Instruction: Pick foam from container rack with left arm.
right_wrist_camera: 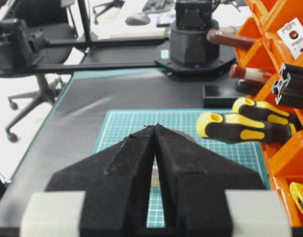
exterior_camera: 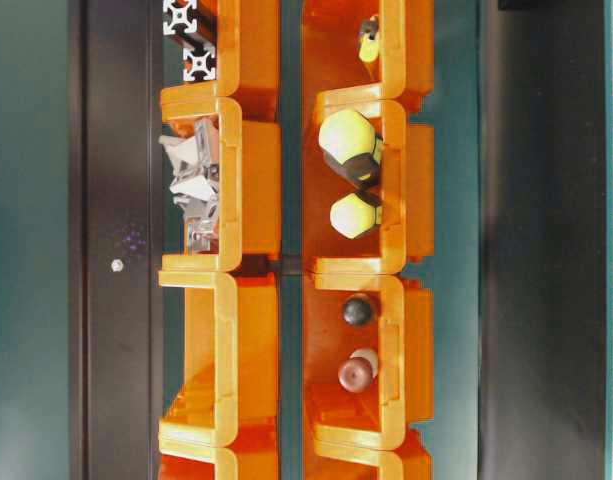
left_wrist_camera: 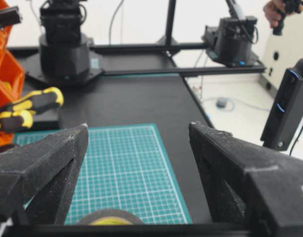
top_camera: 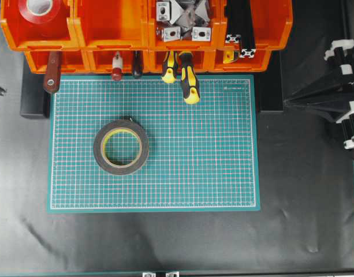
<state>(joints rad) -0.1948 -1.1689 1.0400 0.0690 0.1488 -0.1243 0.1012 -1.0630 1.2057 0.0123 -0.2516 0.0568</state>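
Foam [top_camera: 121, 147] lies flat on the green mat [top_camera: 211, 167], on the bench and well away from the orange container rack [top_camera: 107, 26]. It is a dark ring with a yellow inside and a big round hole. It looks light and a bit squishy, so a soft squeeze should do. A good place to hold it is across one side of the ring, one jaw in the hole. The left gripper [left_wrist_camera: 139, 133] has its jaws spread wide, high above the bench. The right gripper [right_wrist_camera: 155, 129] has its jaws pressed together.
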